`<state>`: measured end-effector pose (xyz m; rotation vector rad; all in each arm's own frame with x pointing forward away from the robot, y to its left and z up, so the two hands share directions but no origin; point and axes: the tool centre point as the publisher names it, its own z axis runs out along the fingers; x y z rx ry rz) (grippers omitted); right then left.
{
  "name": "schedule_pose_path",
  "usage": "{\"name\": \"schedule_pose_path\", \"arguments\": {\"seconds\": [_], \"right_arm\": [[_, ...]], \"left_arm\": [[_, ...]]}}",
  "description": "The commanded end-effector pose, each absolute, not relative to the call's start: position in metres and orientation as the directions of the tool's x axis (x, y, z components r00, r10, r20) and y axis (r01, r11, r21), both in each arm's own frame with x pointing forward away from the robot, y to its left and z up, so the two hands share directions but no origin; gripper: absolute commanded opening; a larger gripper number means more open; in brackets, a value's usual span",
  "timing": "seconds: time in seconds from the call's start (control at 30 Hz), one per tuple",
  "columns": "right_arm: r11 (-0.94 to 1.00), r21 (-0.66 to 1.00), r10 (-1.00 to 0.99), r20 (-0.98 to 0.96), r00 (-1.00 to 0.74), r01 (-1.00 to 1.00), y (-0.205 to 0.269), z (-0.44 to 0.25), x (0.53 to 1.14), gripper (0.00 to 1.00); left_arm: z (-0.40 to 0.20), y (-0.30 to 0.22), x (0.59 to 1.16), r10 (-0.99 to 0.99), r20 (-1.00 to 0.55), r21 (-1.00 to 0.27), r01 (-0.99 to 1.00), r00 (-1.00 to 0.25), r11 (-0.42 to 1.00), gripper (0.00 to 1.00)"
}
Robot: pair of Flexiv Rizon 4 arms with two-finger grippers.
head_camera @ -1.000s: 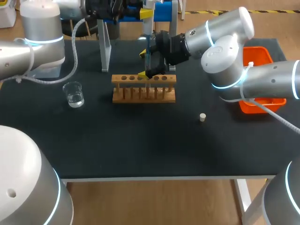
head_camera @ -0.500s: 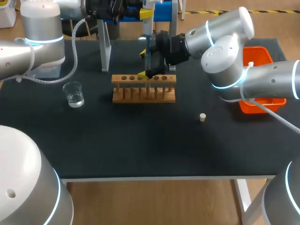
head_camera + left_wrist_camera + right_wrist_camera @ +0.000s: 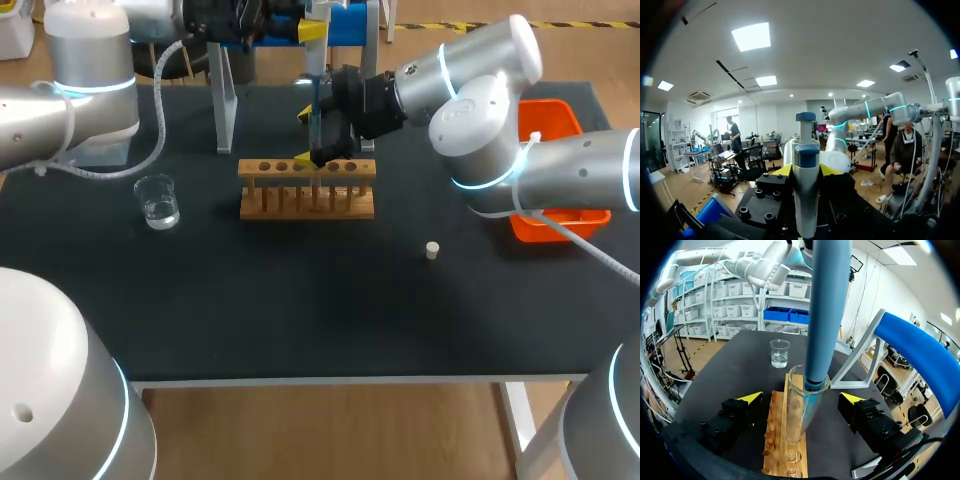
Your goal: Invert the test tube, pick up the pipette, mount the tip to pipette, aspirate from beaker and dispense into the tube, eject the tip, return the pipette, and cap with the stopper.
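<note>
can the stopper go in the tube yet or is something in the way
Blocked for now: the pipette, held by the left hand, reaches down into the mouth of the test tube. The open right hand flanks that tube in the rack. The stopper lies apart on the table.

Head overhead, far; right wrist near, sharing rack (image 3: 307,203); left apparently roomward.

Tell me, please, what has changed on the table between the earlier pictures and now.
Nothing has visibly changed. The left gripper still holds the pipette with its lower end down in the test tube standing in the rack. The right gripper stays around that tube. The beaker and the stopper are where they were.
</note>
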<state>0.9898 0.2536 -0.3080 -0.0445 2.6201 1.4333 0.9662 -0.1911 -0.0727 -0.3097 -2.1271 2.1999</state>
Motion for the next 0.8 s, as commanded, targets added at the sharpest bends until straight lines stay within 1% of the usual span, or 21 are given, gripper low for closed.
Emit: {"name": "schedule_pose_path", "arguments": {"seconds": [0.03,0.8], "right_arm": [[0.542,0.834,0.048,-0.15,-0.988,-0.1,0.253,-0.3076,0.9896,1.0],[0.542,0.834,0.048,-0.15,-0.988,-0.1,0.253,-0.3076,0.9896,1.0]], "left_arm": [[-0.0737,-0.1903,0.9689,0.194,-0.098,-0.995,0.091,-0.976,-0.044,0.0],[-0.0755,-0.1899,0.9697,0.196,-0.094,-0.995,0.087,-0.976,-0.044,0.0]]}}
